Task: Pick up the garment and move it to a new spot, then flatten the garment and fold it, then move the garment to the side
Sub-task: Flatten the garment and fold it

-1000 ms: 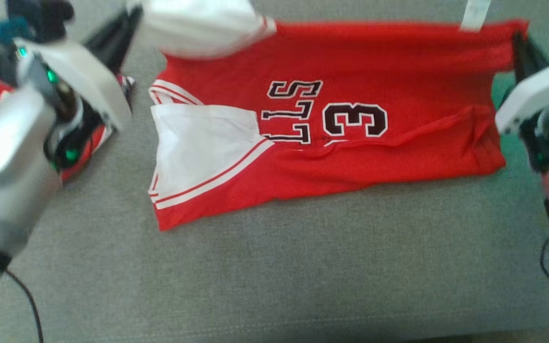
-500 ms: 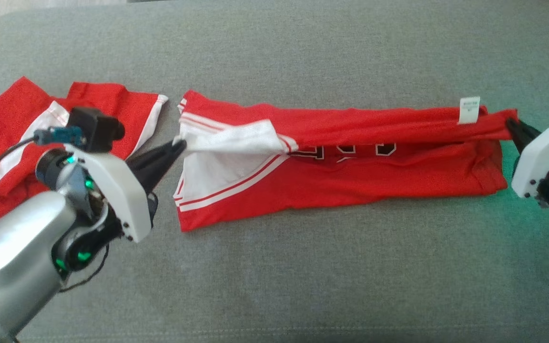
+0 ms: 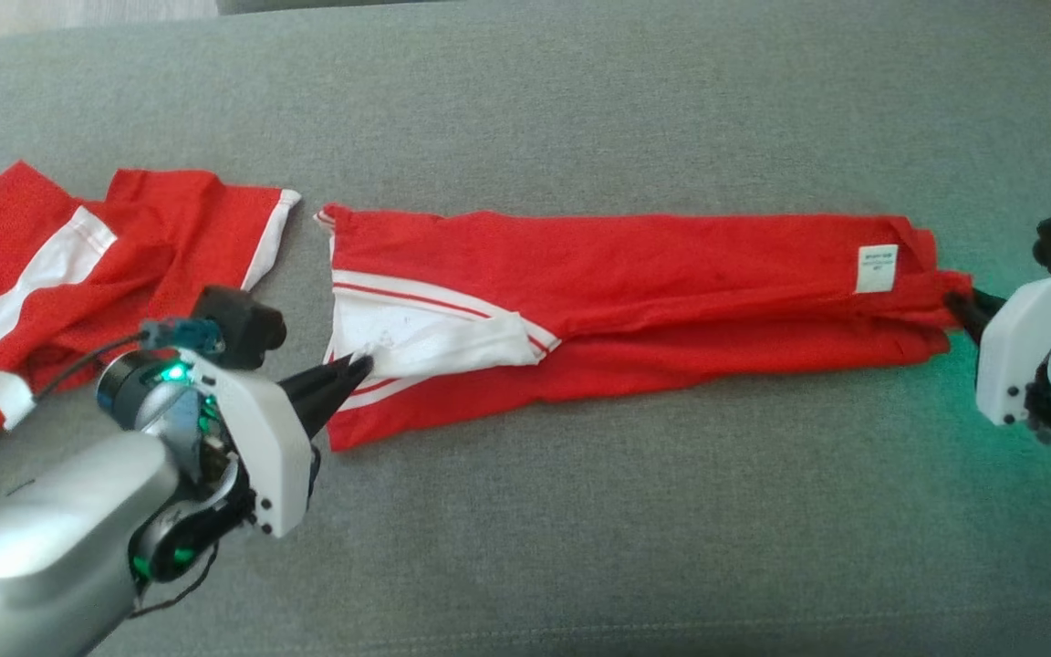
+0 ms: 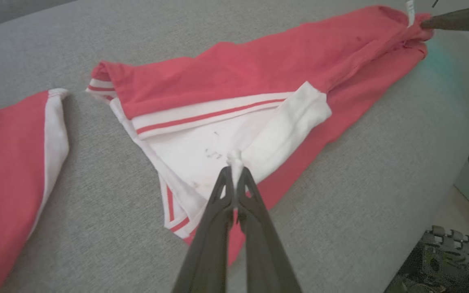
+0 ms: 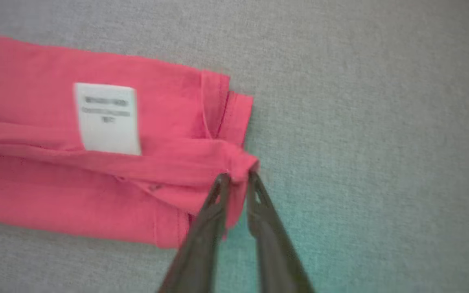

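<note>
Grey cushion (image 3: 580, 547): left gripper (image 3: 357, 367), right gripper (image 3: 951, 300) pinching garment (image 3: 671, 274) ends.

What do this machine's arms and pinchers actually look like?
The left arm is smooth silver metal, ending in an angular white shell with green lights. A small black camera sits on it, fed by a teal-plugged cable. The left tool has two long, dark, tapering fingers. The right tool matches, with its own white casing.
</note>
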`<state>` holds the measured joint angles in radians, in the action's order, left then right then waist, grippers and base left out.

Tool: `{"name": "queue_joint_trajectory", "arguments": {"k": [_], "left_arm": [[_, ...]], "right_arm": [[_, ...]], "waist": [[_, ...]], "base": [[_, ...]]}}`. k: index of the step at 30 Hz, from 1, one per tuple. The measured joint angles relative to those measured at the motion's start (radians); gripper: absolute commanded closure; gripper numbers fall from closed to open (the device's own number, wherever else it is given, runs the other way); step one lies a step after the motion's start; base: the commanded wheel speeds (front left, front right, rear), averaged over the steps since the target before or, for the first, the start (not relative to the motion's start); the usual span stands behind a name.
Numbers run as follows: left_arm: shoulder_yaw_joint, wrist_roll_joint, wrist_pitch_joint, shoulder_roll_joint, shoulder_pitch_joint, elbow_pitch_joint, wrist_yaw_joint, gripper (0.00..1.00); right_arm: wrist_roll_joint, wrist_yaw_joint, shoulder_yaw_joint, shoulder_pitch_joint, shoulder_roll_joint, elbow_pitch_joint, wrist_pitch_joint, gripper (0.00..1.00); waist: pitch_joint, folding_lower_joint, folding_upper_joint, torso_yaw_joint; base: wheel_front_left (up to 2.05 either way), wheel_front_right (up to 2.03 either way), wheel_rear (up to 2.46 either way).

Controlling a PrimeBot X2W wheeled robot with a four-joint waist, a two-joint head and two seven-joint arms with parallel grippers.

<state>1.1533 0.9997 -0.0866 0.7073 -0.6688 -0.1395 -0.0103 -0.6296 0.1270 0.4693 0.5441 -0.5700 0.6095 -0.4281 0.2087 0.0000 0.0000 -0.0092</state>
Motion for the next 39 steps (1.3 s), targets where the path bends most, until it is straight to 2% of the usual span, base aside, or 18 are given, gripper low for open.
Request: {"name": "queue_joint_trajectory", "arguments": {"k": [1, 2, 5, 9, 13, 16, 19, 23, 27, 32, 39], "left_arm": [[0.003, -0.012, 0.000, -0.001, 0.001, -0.010, -0.003, 0.27], [0.006, -0.023, 0.002, -0.002, 0.002, -0.021, -0.008, 0.00], [0.004, -0.029, 0.023, -0.009, 0.010, -0.053, -0.026, 0.00], [-0.036, -0.010, 0.099, -0.035, 0.032, -0.079, -0.067, 0.00], [-0.125, 0.032, 0.230, -0.074, 0.046, -0.102, -0.115, 0.00], [-0.216, 0.069, 0.318, -0.118, 0.062, -0.110, -0.141, 0.00], [-0.333, 0.084, 0.336, -0.168, 0.102, -0.099, -0.148, 0.00], [-0.590, -0.009, 0.336, -0.270, 0.212, -0.040, -0.145, 0.00], [-0.738, -0.164, 0.336, -0.364, 0.354, 0.002, -0.098, 0.00], [-0.855, -0.295, 0.336, -0.488, 0.503, -0.001, -0.024, 0.00], [-0.966, -0.428, 0.336, -0.587, 0.566, -0.052, 0.070, 0.00]], "right_arm": [[0.008, 0.000, 0.000, -0.003, -0.002, -0.001, -0.011, 0.00], [0.017, 0.000, -0.001, -0.006, -0.004, -0.001, -0.023, 0.00], [0.050, 0.000, -0.025, -0.011, -0.008, -0.003, -0.030, 0.00], [0.069, 0.000, -0.118, -0.023, 0.001, -0.008, 0.000, 0.00], [0.086, 0.000, -0.239, -0.026, 0.060, -0.032, 0.084, 0.00], [0.088, 0.000, -0.318, -0.044, 0.133, -0.073, 0.161, 0.00], [0.118, 0.000, -0.379, -0.089, 0.193, -0.130, 0.245, 0.00], [0.141, 0.000, -0.452, -0.153, 0.274, -0.198, 0.356, 0.00], [0.181, 0.000, -0.467, -0.216, 0.342, -0.254, 0.453, 0.00], [0.246, 0.000, -0.470, -0.299, 0.396, -0.262, 0.523, 0.00], [0.286, 0.000, -0.476, -0.333, 0.430, -0.248, 0.534, 0.00]], "waist": [[-0.002, 0.0000, 0.0000, -0.002], [-0.004, 0.0000, 0.0000, -0.003], [-0.015, 0.0000, 0.0000, -0.007], [-0.036, 0.0000, 0.0000, -0.011], [-0.059, 0.0000, 0.0000, -0.012], [-0.077, 0.0000, 0.0000, -0.011], [-0.091, 0.0000, 0.0000, -0.007], [-0.105, 0.0000, 0.0000, 0.000], [-0.111, 0.0000, 0.0000, 0.004], [-0.120, 0.0000, 0.0000, 0.008], [-0.112, 0.0000, 0.0000, 0.013]], "base": [[0.00, 0.00, 0.00], [0.00, 0.00, 0.00], [0.00, 0.00, 0.00], [0.00, 0.00, 0.00], [0.00, 0.00, 0.00], [0.00, 0.00, 0.00], [0.00, 0.00, 0.00], [0.00, 0.00, 0.00], [0.00, 0.00, 0.00], [0.00, 0.00, 0.00], [0.00, 0.00, 0.00]]}}
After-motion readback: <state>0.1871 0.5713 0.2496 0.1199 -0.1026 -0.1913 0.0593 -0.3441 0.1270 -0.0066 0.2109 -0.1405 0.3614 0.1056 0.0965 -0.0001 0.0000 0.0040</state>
